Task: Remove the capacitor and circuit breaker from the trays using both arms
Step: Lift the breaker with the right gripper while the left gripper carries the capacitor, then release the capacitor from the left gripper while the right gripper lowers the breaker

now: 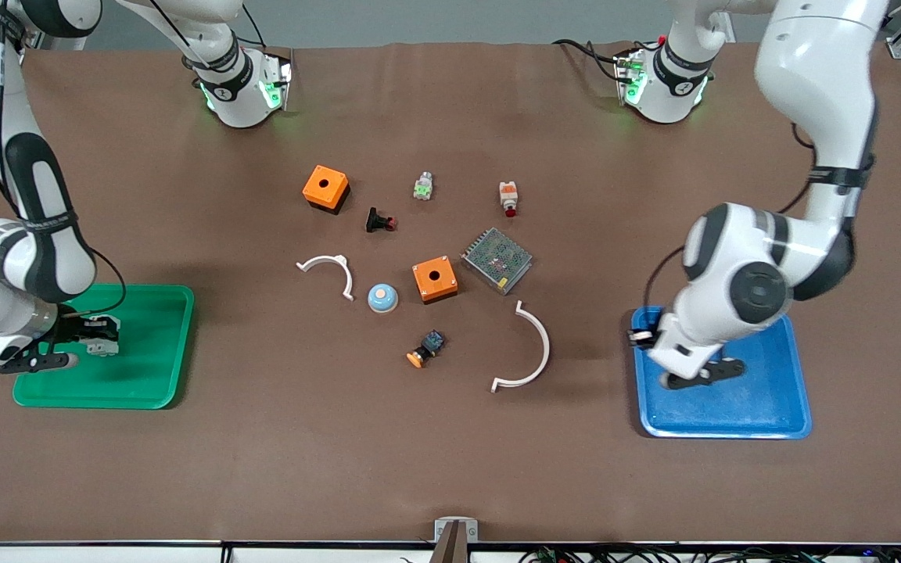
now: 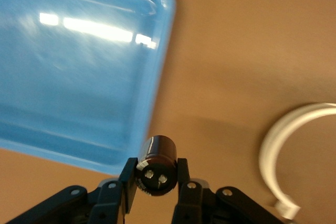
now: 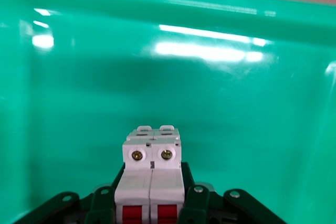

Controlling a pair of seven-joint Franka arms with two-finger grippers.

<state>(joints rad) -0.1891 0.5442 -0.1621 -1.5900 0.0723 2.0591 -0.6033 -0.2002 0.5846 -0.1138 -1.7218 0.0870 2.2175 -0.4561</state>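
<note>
My left gripper (image 2: 156,165) is shut on the capacitor (image 2: 157,153), a small black cylinder with two pale dots on its end. It holds it above the brown table right at the rim of the blue tray (image 2: 79,77). In the front view the left gripper (image 1: 640,336) is over the blue tray's (image 1: 732,414) edge toward the table's middle. My right gripper (image 3: 152,174) is shut on the breaker (image 3: 151,182), a light-grey block with red levers, and holds it over the green tray (image 3: 236,103). In the front view the right gripper (image 1: 95,336) is over the green tray (image 1: 145,375).
Between the trays lie two orange boxes (image 1: 325,188) (image 1: 435,279), a black red-tipped button (image 1: 380,222), a white-green part (image 1: 422,186), a white-orange part (image 1: 508,198), a mesh-covered unit (image 1: 497,259), a blue dome (image 1: 382,297), an orange-capped switch (image 1: 425,349) and two white arcs (image 1: 331,270) (image 1: 533,352).
</note>
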